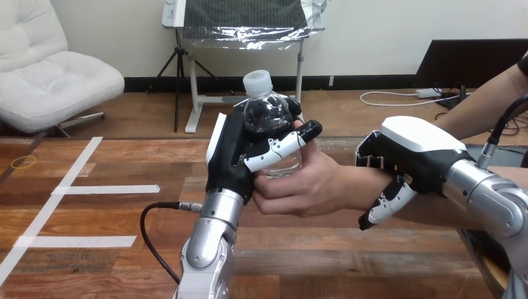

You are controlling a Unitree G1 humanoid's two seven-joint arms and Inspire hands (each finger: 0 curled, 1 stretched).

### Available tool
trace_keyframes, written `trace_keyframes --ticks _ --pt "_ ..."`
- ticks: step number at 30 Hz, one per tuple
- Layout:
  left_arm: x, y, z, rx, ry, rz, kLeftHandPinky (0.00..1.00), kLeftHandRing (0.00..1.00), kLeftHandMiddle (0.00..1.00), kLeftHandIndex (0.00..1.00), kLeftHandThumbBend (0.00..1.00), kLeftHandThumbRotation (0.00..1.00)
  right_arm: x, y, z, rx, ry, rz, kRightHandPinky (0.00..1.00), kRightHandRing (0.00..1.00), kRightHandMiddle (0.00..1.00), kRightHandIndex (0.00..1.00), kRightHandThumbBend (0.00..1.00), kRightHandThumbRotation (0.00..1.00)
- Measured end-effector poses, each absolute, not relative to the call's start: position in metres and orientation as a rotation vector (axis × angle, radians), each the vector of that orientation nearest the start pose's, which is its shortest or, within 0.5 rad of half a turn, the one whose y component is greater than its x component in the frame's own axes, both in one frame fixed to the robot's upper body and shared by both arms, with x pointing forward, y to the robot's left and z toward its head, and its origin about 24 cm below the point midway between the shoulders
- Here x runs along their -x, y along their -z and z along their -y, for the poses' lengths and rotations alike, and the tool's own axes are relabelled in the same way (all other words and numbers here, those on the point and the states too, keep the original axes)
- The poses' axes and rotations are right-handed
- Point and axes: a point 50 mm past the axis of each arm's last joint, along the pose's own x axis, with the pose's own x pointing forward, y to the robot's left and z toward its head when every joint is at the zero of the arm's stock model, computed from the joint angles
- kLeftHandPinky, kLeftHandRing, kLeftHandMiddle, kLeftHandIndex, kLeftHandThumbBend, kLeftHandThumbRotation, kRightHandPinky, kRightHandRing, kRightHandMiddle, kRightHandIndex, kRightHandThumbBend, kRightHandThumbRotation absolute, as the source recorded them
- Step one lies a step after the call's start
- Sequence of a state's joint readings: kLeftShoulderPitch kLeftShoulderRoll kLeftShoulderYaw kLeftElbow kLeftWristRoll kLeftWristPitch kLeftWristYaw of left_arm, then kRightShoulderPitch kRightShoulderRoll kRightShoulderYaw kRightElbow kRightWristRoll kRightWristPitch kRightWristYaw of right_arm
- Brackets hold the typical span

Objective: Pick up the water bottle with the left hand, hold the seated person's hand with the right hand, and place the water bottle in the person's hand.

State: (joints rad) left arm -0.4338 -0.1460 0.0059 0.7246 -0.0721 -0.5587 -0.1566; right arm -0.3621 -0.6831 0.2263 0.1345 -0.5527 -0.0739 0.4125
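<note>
We see the bottle (264,118) upright in our left robot hand (231,159), fingers and thumb curled round it. The person's hand (308,187), just right of that hand, meets the bottle's base. Our right robot hand (411,156) curls over the person's wrist (355,185). Tape strips (106,189) lie on the worktop (124,261), well left.

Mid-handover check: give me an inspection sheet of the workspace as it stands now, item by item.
Surface: wooden table, with white tape strips at its left.
Job's things: water bottle upright, capped and off the table; the person's hand touches its lower part.
Clutter: small yellow ring near the table's far left edge.
Robot hands: left robot hand is curled round the water bottle; right robot hand lies over the person's wrist, fingers curled down round it.
Cables: nothing seen snagging the water bottle or the person's hand.
Surroundings: the person's arm comes in from the right.
</note>
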Motion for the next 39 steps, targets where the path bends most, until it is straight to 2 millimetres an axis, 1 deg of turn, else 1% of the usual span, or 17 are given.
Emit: trace_keyframes --ticks 6,7,8,10,11,16,19,20,25,28,29,31,34,36,37,38,39 --pt "-0.313 -0.049 -0.071 0.178 0.284 0.254 0.31 0.36 0.41 0.43 0.69 0.0 -0.309 -0.11 0.207 1.315 -0.5 0.004 0.24 0.3 0.38 0.39 0.9 0.02" --pt "-0.313 -0.051 -0.071 0.178 0.293 0.261 0.32 0.37 0.43 0.45 0.7 0.0 -0.308 -0.11 0.206 1.317 -0.503 0.009 0.25 0.31 0.39 0.39 0.9 0.03" --pt "-0.313 -0.051 -0.071 0.178 0.293 0.261 0.32 0.37 0.43 0.45 0.7 0.0 -0.308 -0.11 0.206 1.317 -0.504 0.01 0.25 0.31 0.39 0.39 0.9 0.03" --pt "-0.313 -0.051 -0.071 0.175 0.296 0.263 0.35 0.42 0.48 0.5 0.72 0.07 -0.308 -0.11 0.206 1.317 -0.505 0.011 0.25 0.31 0.39 0.39 0.9 0.03" --pt "-0.313 -0.052 -0.07 0.173 0.298 0.262 0.39 0.46 0.53 0.55 0.74 0.16 -0.308 -0.11 0.206 1.317 -0.505 0.011 0.25 0.32 0.39 0.4 0.89 0.04" --pt "-0.313 -0.054 -0.07 0.157 0.313 0.262 0.45 0.55 0.62 0.63 0.77 0.32 -0.308 -0.11 0.208 1.321 -0.511 0.013 0.26 0.32 0.4 0.4 0.88 0.08" --pt "-0.313 -0.056 -0.07 0.145 0.321 0.264 0.49 0.6 0.66 0.67 0.79 0.42 -0.308 -0.11 0.208 1.325 -0.516 0.016 0.27 0.33 0.4 0.41 0.86 0.12" --pt "-0.313 -0.056 -0.07 0.139 0.323 0.264 0.52 0.64 0.69 0.69 0.8 0.48 -0.307 -0.11 0.209 1.326 -0.517 0.016 0.27 0.34 0.41 0.41 0.85 0.16" --pt "-0.313 -0.059 -0.069 0.122 0.332 0.269 0.6 0.71 0.73 0.74 0.79 0.61 -0.307 -0.111 0.209 1.324 -0.527 0.016 0.28 0.34 0.41 0.42 0.83 0.27" --pt "-0.312 -0.06 -0.071 0.11 0.335 0.269 0.67 0.75 0.76 0.76 0.77 0.7 -0.307 -0.112 0.21 1.322 -0.532 0.021 0.28 0.34 0.42 0.43 0.83 0.33" --pt "-0.312 -0.06 -0.072 0.107 0.335 0.27 0.72 0.78 0.78 0.77 0.78 0.75 -0.307 -0.112 0.21 1.322 -0.533 0.023 0.28 0.35 0.42 0.44 0.83 0.38" --pt "-0.311 -0.06 -0.073 0.101 0.334 0.27 0.76 0.8 0.8 0.78 0.78 0.79 -0.306 -0.113 0.21 1.323 -0.534 0.026 0.28 0.35 0.43 0.45 0.84 0.41" --pt "-0.31 -0.061 -0.076 0.09 0.334 0.271 0.82 0.83 0.82 0.8 0.8 0.84 -0.306 -0.113 0.211 1.326 -0.535 0.032 0.28 0.35 0.43 0.47 0.85 0.49" --pt "-0.31 -0.061 -0.077 0.083 0.333 0.27 0.86 0.86 0.84 0.82 0.83 0.89 -0.306 -0.114 0.211 1.333 -0.539 0.037 0.29 0.37 0.46 0.5 0.88 0.59" --pt "-0.309 -0.06 -0.078 0.079 0.333 0.27 0.87 0.86 0.84 0.82 0.84 0.9 -0.305 -0.114 0.212 1.338 -0.542 0.041 0.29 0.37 0.47 0.51 0.89 0.61" --pt "-0.308 -0.06 -0.079 0.076 0.332 0.271 0.87 0.86 0.84 0.82 0.84 0.9 -0.305 -0.114 0.212 1.344 -0.545 0.044 0.29 0.37 0.47 0.51 0.89 0.61" --pt "-0.308 -0.06 -0.08 0.073 0.332 0.27 0.91 0.88 0.86 0.83 0.85 0.92 -0.305 -0.115 0.212 1.349 -0.548 0.047 0.31 0.4 0.5 0.54 0.92 0.67"
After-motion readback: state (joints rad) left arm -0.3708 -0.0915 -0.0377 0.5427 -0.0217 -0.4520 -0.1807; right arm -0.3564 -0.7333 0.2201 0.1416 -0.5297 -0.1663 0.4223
